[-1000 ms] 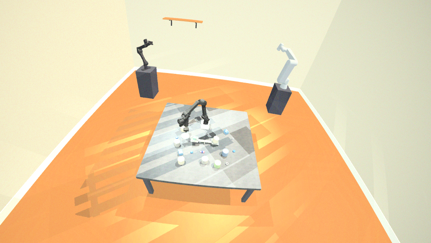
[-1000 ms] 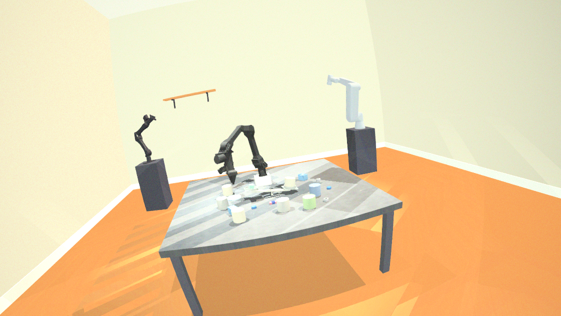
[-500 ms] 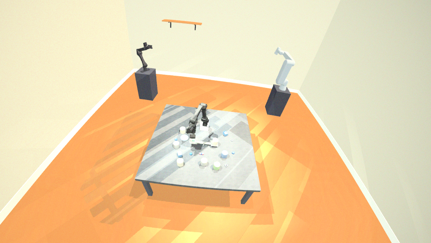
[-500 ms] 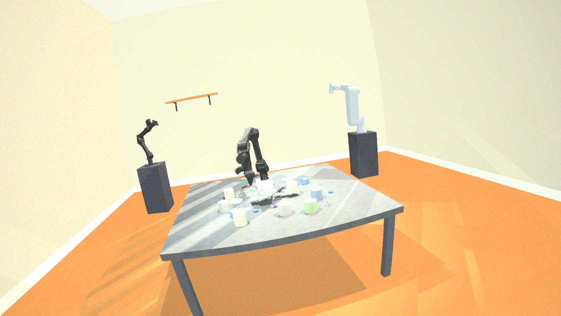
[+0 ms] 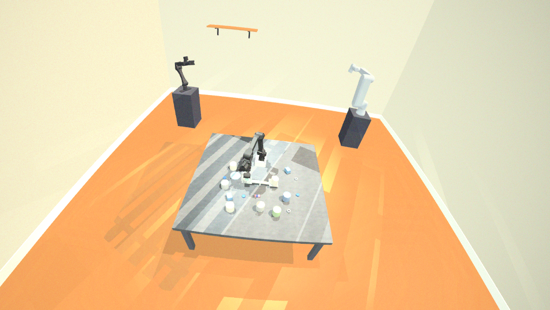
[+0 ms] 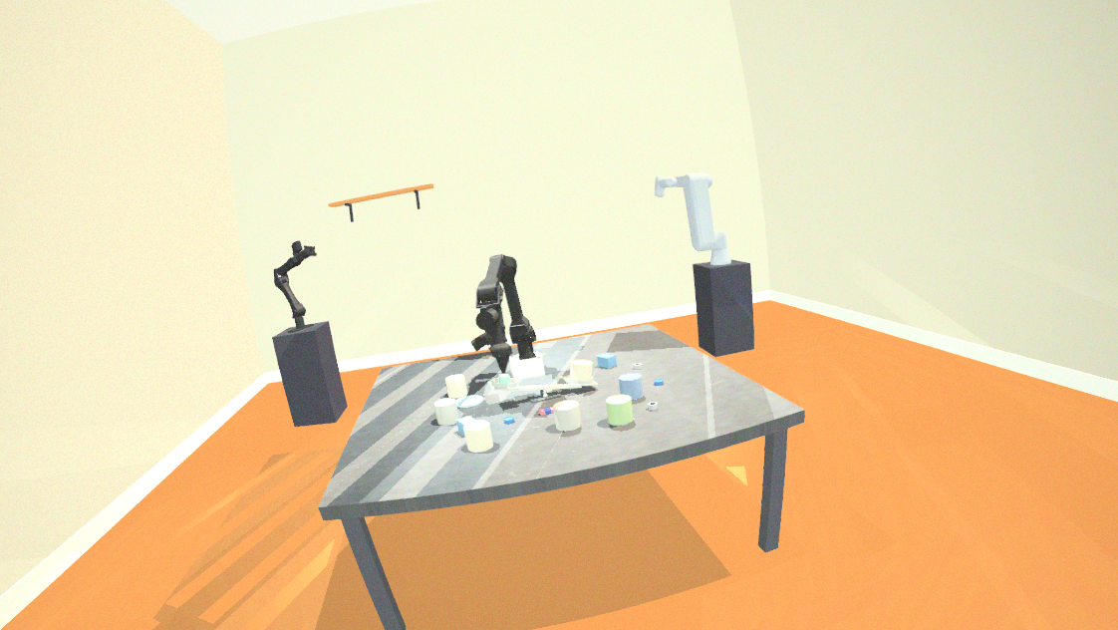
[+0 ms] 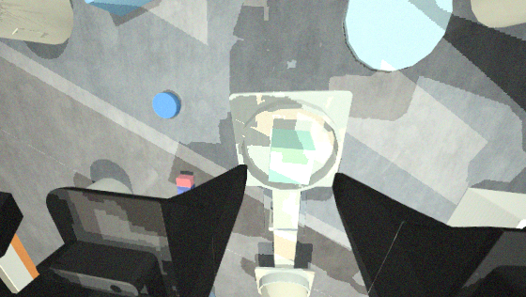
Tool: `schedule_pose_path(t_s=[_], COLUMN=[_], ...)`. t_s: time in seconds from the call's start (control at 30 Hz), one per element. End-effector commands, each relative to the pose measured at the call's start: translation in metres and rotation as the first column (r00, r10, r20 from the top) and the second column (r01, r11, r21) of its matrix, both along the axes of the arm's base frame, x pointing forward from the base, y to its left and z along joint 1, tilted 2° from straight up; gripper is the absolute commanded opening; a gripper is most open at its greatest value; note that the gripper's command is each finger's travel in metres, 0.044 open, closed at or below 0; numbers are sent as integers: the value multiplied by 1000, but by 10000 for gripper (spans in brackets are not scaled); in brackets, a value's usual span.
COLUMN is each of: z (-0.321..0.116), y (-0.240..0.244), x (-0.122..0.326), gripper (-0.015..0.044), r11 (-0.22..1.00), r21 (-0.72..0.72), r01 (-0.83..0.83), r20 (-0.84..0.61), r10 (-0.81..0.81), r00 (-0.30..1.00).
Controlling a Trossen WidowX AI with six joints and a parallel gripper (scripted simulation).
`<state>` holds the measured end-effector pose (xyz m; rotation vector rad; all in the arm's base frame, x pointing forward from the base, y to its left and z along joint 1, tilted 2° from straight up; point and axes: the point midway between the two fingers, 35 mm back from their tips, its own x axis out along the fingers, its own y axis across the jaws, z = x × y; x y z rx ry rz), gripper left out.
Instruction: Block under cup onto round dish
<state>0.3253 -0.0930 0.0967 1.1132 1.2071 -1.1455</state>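
The tool stands with its fingers apart and nothing between them, over one end of the balance; the green block lies uncovered on that end, inside a raised ring, while the other cup stands on the far end; the dish bears nothing, and the pale cup beside it on the counter is probably the one that hid the block; the step in hand looks to be lining up the grasp; the chief danger is the balance itself, since fingers lowered too far could press the pan or catch its ring, rock the beam and shift the other cup, ending the attempt; closing off-centre could twist the block or drag it against the ring; an uneven or abrupt lift might jolt the beam too; on the way over, a low path could clip the pale cup, and letting go too high could bounce the block off the dish.
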Motion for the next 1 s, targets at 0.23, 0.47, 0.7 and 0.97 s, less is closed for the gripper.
schedule_pose_path(t_s=[0.23,0.47,0.7,0.97], z=[-19,-30,-39,-39], y=[-1,-1,-2,-2], x=[-1,-1,-1,-1], gripper=[260,260,260,128], r11=[1000,1000,1000,1000], r21=[-2,-2,-2,-2], r01=[5,5,5,5], r20=[-6,-6,-6,-6], r10=[-5,-5,-5,-5], r00=[1000,1000,1000,1000])
